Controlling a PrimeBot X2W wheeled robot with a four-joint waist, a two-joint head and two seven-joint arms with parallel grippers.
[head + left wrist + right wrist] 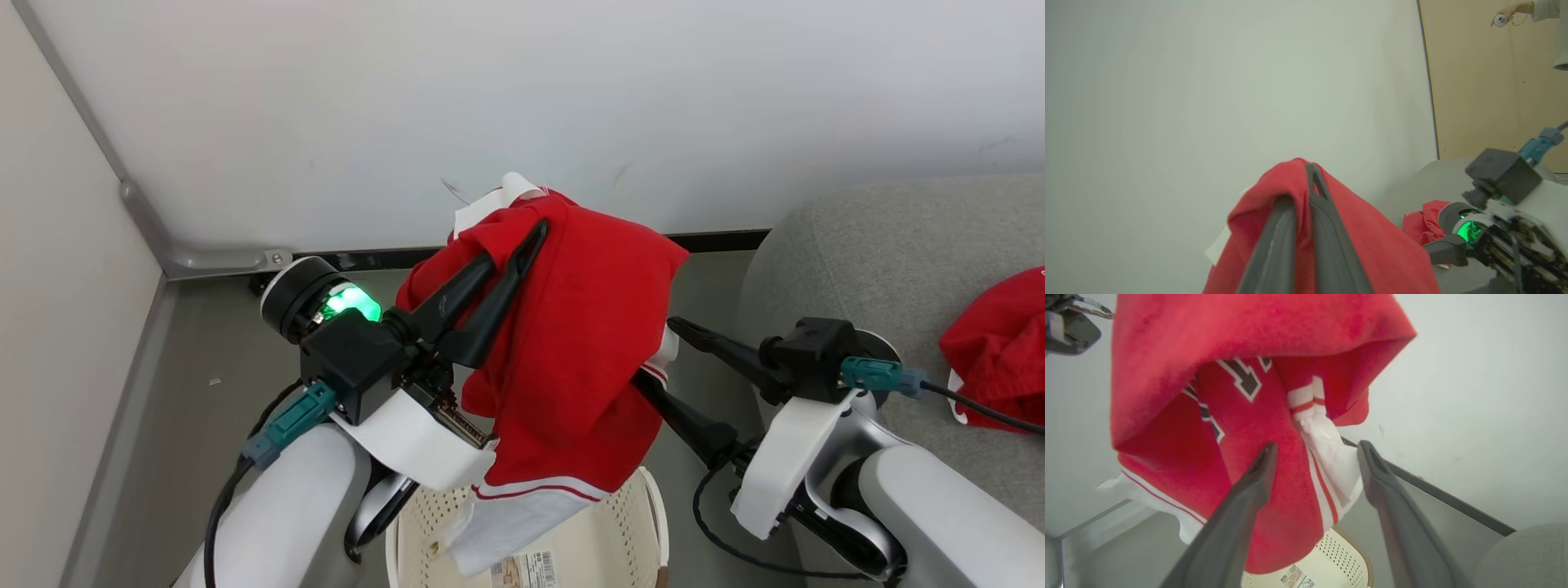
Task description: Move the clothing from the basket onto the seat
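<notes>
Shirt (571,343) looks soft and floppy; my left hand (522,241) pinches its top fold, my right hand (1318,446) is wide open.

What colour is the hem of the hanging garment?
The hem is white with a red stripe, clearest in the head view.

- The head view looked steeply down from above, facing the wall (490,98), with the basket (633,531) at its lower edge.
- The left wrist view sat very near the red garment (1372,249), facing wall and seat (1433,179).
- The right wrist view faced that garment from close by, with the basket below; all three views shared the garment.
</notes>
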